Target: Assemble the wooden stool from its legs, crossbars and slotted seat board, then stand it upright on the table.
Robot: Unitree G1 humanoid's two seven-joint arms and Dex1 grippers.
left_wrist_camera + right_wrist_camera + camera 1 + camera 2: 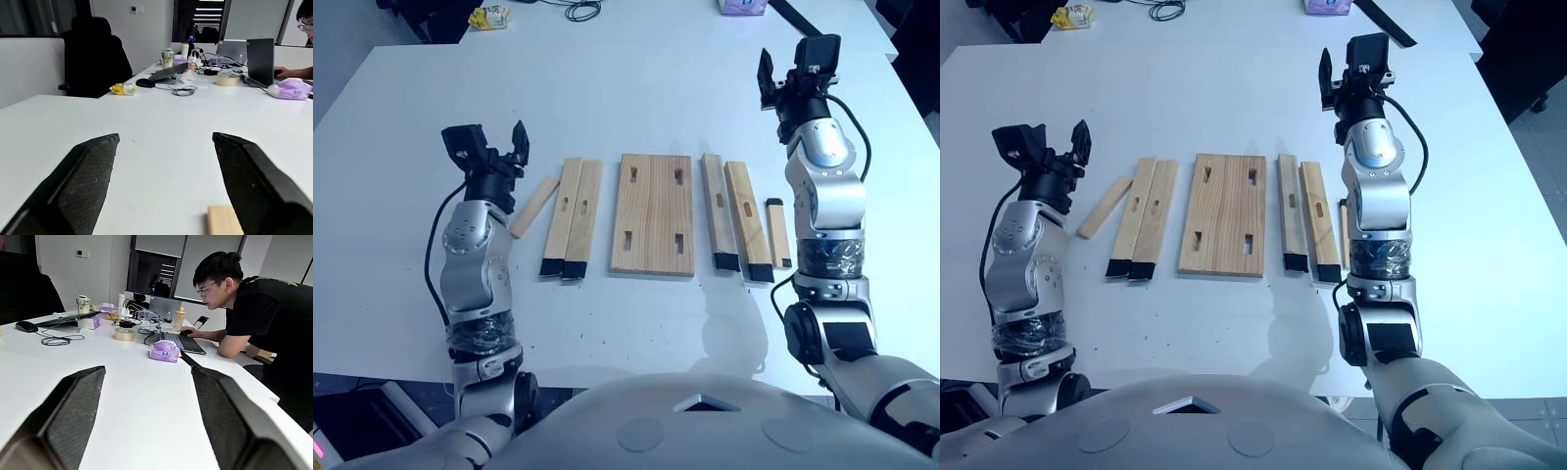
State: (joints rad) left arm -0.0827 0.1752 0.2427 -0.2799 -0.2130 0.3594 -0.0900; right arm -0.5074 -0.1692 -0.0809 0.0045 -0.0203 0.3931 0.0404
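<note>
Both hands are spread wide, gripping nothing. The left hand (491, 145) hovers near the far end of the left crossbar (534, 207); the right hand (791, 70) is raised beyond the right crossbar (778, 233). On the tabletop (636, 98), the slotted seat board (652, 213) lies flat in the middle, left legs (573, 215) and right legs (732, 220) paired alongside, all unassembled.

On the white table (626, 98): a pale slotted wooden seat board (651, 213), black-tipped wooden legs (582, 230) either side, short crossbars (535, 206) outermost.
</note>
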